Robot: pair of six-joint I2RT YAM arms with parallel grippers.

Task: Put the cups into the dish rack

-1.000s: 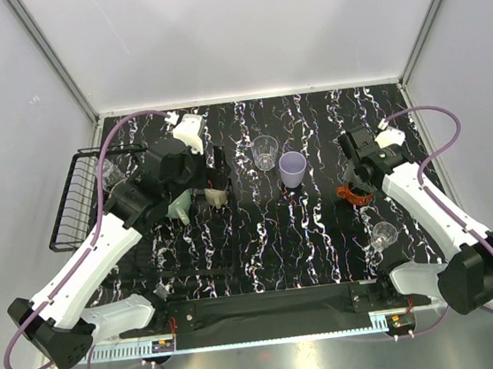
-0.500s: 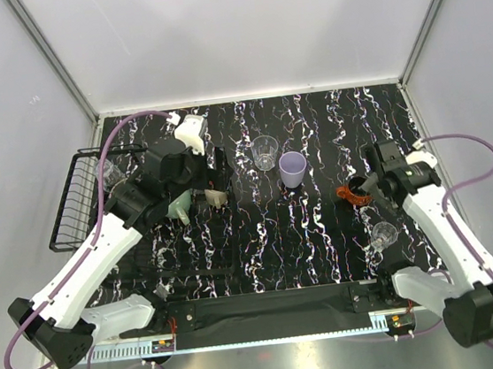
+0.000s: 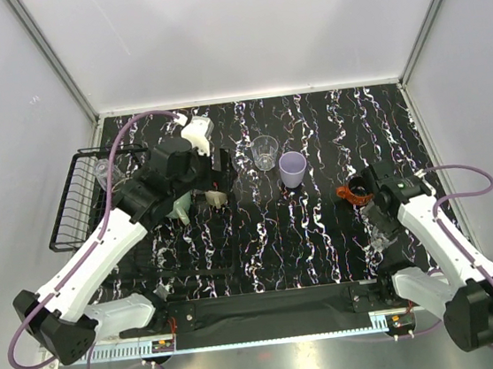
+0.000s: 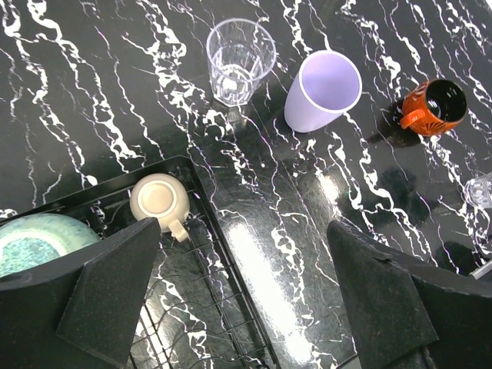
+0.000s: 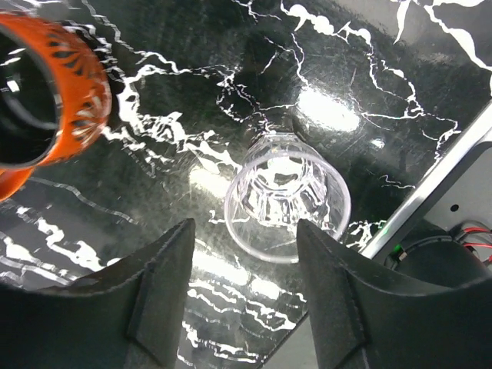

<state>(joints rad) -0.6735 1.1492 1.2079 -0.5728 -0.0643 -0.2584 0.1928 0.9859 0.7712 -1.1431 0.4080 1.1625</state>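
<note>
My left gripper is open and empty above the dish rack's flat black tray. An upside-down olive-beige mug and a teal mug sit on that tray. A clear glass, a lavender cup and a red cup stand on the table. My right gripper is open just above another clear glass, which stands between the jaws' line and slightly ahead of them. The red cup is to its left.
The rack's raised wire basket is at the far left and holds a clear glass. The table's front edge and metal rail run close beside the right gripper's glass. White walls enclose the table.
My right arm has swung back from beside the red cup toward the near edge and now hangs over the clear glass. My left gripper has shifted slightly.
</note>
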